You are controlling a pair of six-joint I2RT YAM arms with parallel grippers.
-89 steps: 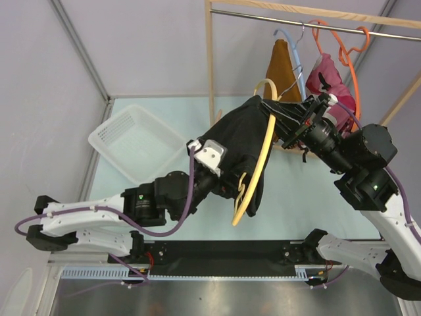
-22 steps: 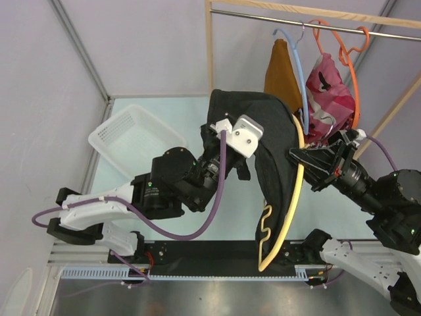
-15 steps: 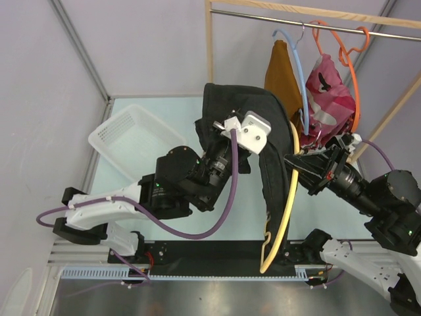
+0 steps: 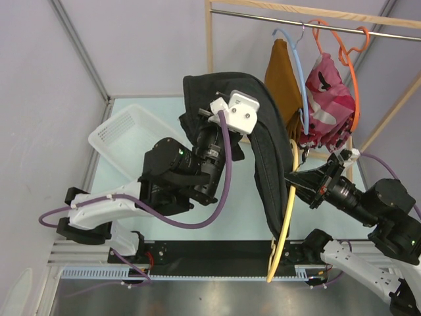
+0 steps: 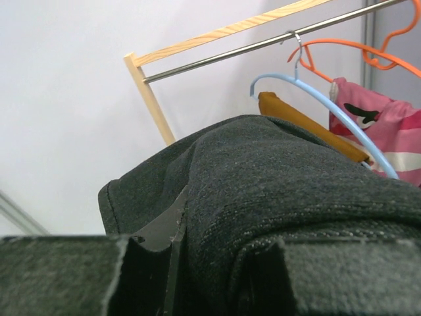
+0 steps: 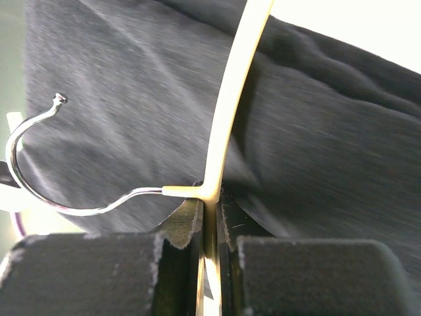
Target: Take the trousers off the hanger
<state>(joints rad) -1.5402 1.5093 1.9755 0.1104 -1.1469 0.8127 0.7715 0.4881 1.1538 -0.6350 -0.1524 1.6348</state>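
Trousers (image 4: 266,164) of black, soft, finely grained fabric are draped over the raised left gripper (image 5: 197,270), whose fingers are clenched on a fold of the cloth. A long narrow band of the fabric is seen hanging down against the hanger (image 4: 287,217), a slim, smooth, pale yellow plastic piece with a curved metal hook (image 6: 148,191). Its neck is pinched between the closed fingers of the right gripper (image 6: 209,227). Both things are held in the air above the pale green surface (image 4: 240,214), before the metal rail (image 4: 256,16).
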